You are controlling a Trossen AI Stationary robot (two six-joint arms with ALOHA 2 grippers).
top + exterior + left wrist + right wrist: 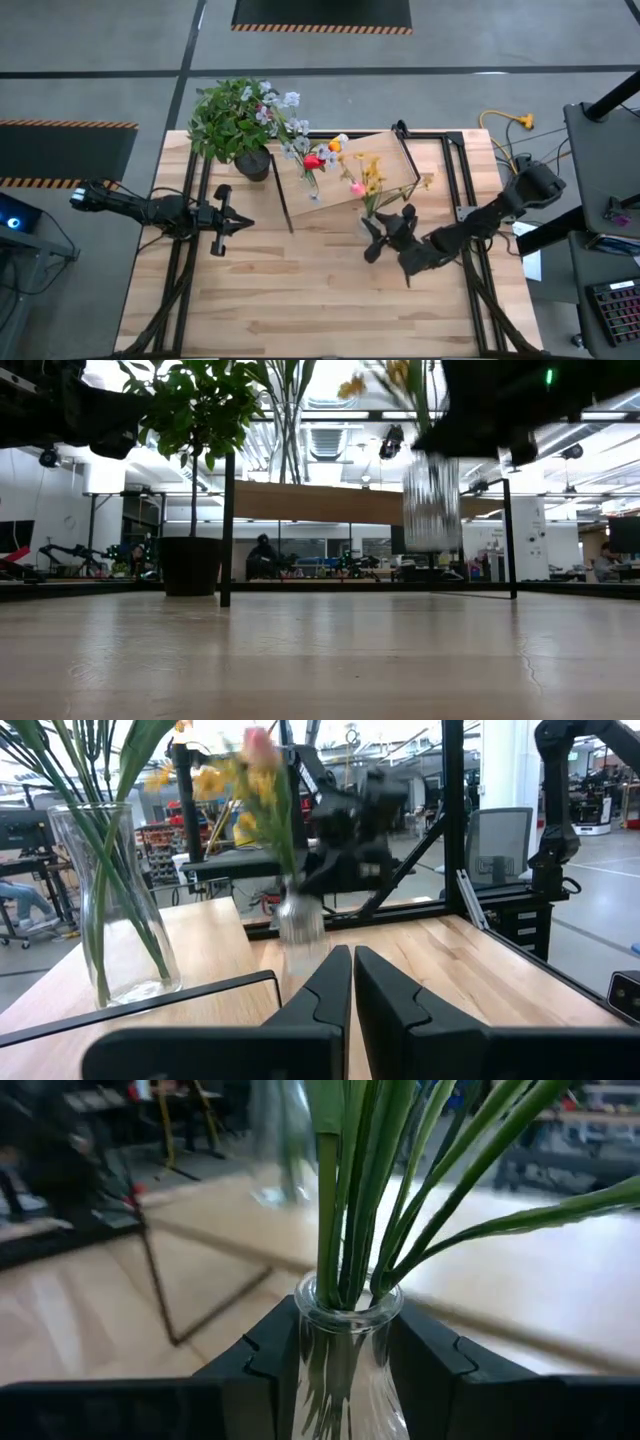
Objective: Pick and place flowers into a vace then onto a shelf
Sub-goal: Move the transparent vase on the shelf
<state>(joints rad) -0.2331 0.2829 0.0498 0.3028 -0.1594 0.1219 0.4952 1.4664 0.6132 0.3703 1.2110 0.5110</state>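
Observation:
My right gripper (384, 233) is shut on a ribbed glass vase (432, 500) holding yellow blooms and a pink bud (366, 182), just off the near edge of the shelf (385, 160), a light board on a black frame. A second clear vase (110, 910) stands by its base on the shelf's left part, with red and orange tulips and pale sprays (315, 158). My left gripper (224, 222) hovers shut over the table's left side, left of the shelf, touching nothing. My right gripper pinches the ribbed vase between its two fingers (432, 1352) at the narrow neck (345, 1312), just under the rim. The fingers lie level and come from the table's right and near side. The vase is upright and lifted clear of the table, its stems rising above the fingers.
A bushy green plant in a dark pot (238, 125) stands at the table's far left corner beside the shelf. The shelf's thin black legs (227, 530) reach down onto the tabletop. The near half of the plank table (320, 300) is bare wood.

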